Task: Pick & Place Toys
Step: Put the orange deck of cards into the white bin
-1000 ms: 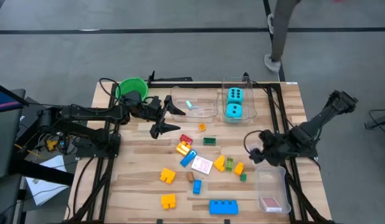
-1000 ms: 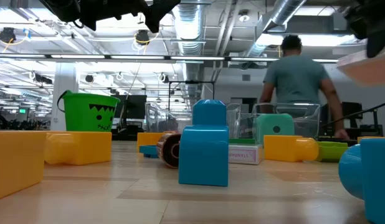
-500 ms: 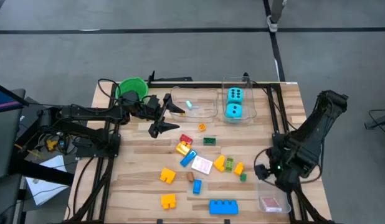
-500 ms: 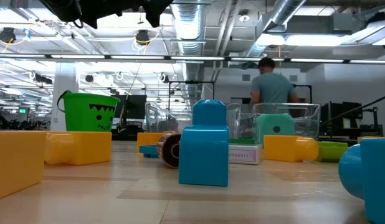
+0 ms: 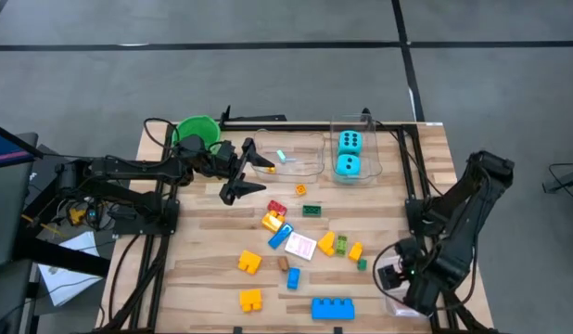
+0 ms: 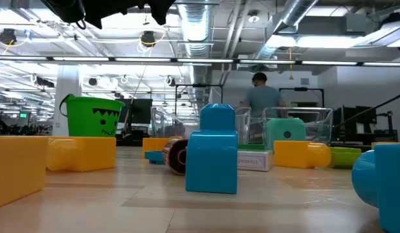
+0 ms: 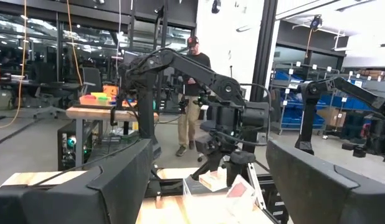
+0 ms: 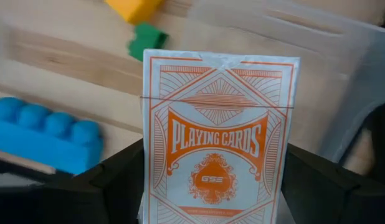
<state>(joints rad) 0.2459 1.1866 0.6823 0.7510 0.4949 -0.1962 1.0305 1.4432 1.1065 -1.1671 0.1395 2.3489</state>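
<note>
From above, my right gripper (image 5: 398, 278) hangs at the lower right of the frame over the clear tub (image 5: 404, 299) at the counter (image 5: 212, 269) edge; my left gripper (image 5: 245, 172) waits upper centre, jaws spread and empty, beside the green bucket (image 5: 196, 128); I count two cyan dice (image 5: 349, 153) in a tub at upper centre, and roughly a dozen loose blocks (image 5: 332, 307) mid-frame, though the small ones blur together; one pink-and-white card pack (image 5: 299, 247) lies among them.

From counter height, a blue block (image 6: 213, 155) fills the centre; neither arm's jaws show clearly; a person (image 6: 258, 103) stands far behind.

From my left wrist, I see my right arm (image 7: 230, 134) across the counter, centre frame.

From my right wrist, my jaws pinch an upright deck of playing cards (image 8: 218, 134), centre frame; I judge this the placing step; next I should lower over the tub and let go.
</note>
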